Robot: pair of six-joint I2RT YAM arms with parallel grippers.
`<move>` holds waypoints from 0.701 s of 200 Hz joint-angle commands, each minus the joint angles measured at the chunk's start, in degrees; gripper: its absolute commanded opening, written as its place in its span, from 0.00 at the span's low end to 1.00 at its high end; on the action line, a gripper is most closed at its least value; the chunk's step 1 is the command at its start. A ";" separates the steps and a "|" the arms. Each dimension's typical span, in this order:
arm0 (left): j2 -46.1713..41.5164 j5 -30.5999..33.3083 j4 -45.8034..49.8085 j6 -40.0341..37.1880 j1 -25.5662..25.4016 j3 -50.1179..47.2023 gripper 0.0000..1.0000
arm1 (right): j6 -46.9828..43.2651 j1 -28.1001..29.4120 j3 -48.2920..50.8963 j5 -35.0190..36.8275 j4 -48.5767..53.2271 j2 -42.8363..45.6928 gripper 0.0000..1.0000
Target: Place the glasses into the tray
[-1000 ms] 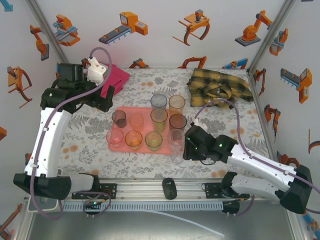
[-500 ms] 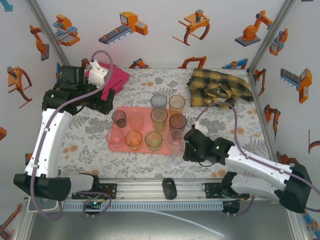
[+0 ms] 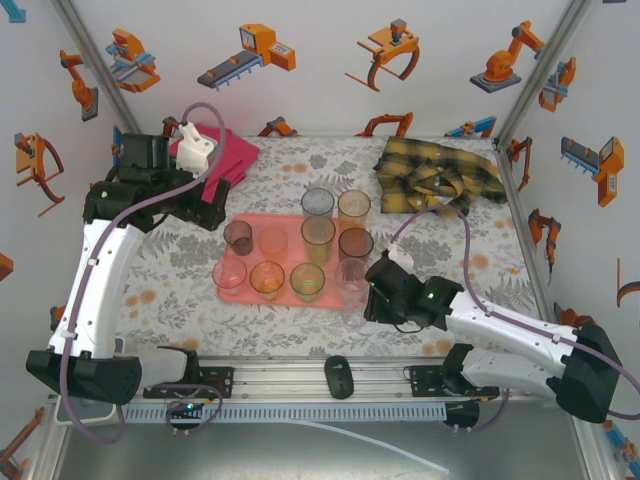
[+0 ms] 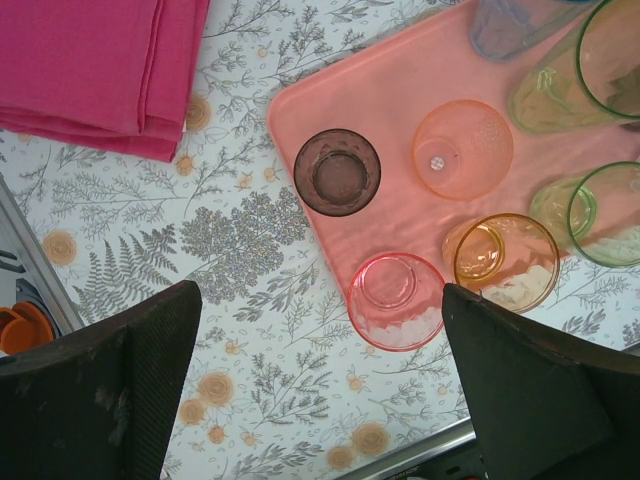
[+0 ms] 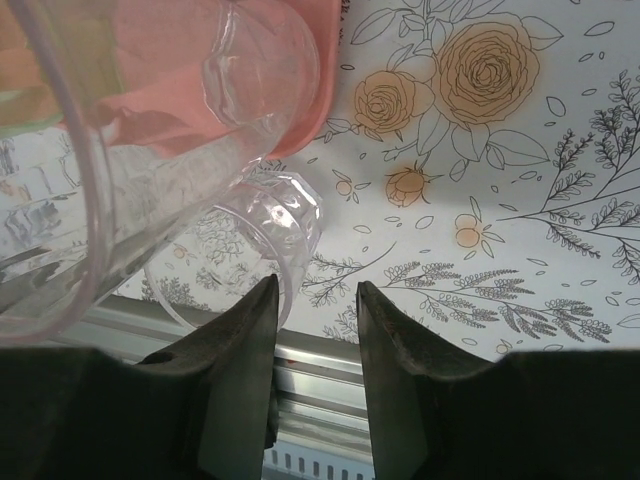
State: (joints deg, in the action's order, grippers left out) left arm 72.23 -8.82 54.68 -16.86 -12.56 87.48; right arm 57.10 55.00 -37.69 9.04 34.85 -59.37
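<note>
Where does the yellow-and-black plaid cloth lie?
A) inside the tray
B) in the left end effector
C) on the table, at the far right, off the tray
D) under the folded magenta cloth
C: the plaid cloth lies crumpled on the table at its far right, clear of the tray.

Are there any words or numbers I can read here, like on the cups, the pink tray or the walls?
None: there is no readable text in these pictures.
The walls: only drawings of orange robot arms, no letters.
The glasses and the tray: plain, no labels.
The magenta cloth, the yellow checked cloth and the flowery table cover: patterns only, no writing.
</note>
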 commanded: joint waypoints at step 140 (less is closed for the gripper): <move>-0.72 -0.38 0.05 1.22 0.25 -1.59 0.99 | 1.43 0.45 -0.93 3.14 1.71 -2.75 0.29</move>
State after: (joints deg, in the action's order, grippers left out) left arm 72.18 -8.82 54.68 -16.69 -12.56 86.54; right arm 57.93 55.00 -37.69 10.57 35.33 -60.82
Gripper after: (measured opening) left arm 0.989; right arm 0.299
